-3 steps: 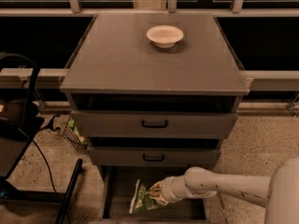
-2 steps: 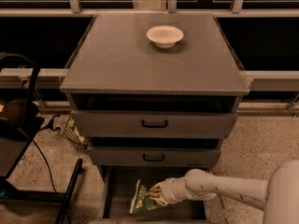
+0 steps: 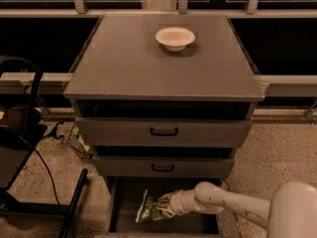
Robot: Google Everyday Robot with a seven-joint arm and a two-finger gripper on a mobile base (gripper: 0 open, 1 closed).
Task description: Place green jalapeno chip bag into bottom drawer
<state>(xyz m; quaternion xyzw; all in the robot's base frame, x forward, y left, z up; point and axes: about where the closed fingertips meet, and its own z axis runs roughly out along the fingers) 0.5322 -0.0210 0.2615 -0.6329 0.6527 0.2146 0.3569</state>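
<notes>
The green jalapeno chip bag (image 3: 150, 208) is crumpled inside the open bottom drawer (image 3: 119, 217), towards its left half. My gripper (image 3: 167, 205) reaches in from the right at the end of the white arm (image 3: 233, 207) and is at the bag's right end, touching it. The bag seems to hang from my gripper over the drawer's grey floor.
A round white bowl (image 3: 175, 37) stands on the grey cabinet top (image 3: 124, 68). Two drawer fronts with black handles (image 3: 164, 132) sit above the open drawer. A black stand and cables (image 3: 29, 133) are at the left. A wire basket (image 3: 77, 140) is beside the cabinet.
The arm and bag have moved down; the bag is low in the drawer with my gripper at its right end.
</notes>
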